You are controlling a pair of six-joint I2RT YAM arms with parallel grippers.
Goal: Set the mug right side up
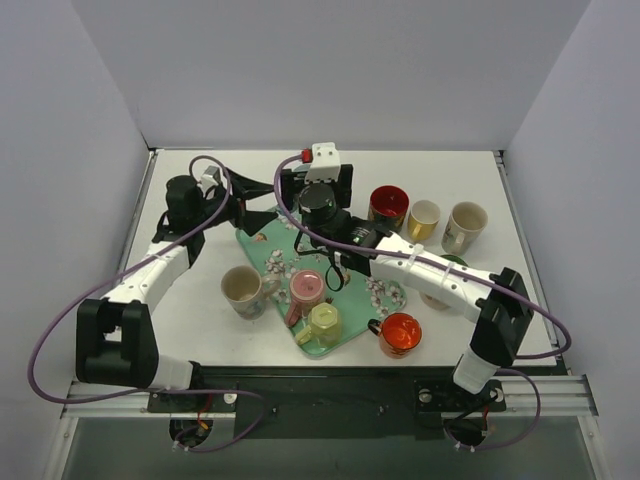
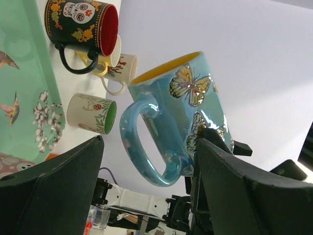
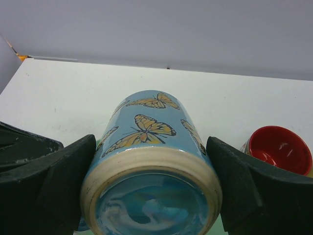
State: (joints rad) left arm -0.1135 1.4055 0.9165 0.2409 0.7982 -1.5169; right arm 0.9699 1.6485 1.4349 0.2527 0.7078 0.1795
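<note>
Gripping the mug (image 3: 146,117) across its round body, my right gripper (image 3: 151,147) has its jaws spread wide, one on each side of the blue butterfly wall. The mug hangs clear of the table (image 1: 450,170), near the middle of the far edge and just beyond the far corner of the green tray (image 1: 262,240). It lies tipped, with its base (image 3: 151,205) towards my right wrist camera and its mouth pointing away. I judge it to be glazed ceramic: stiff, fairly heavy for a pinch like this, glossy enough to slide between my pads, and likely to chip or crack if it drops. The curved wall gives my pads only narrow contact, so a hold across the middle of the body seems safest, well away from the thin rim. My left gripper (image 2: 149,142) stands wide open next to the mug, holding nothing, with the handle (image 2: 129,147) facing it. That thick, rigid loop looks like the best second place to hold, though I cannot tell whether the left fingers touch it.
</note>
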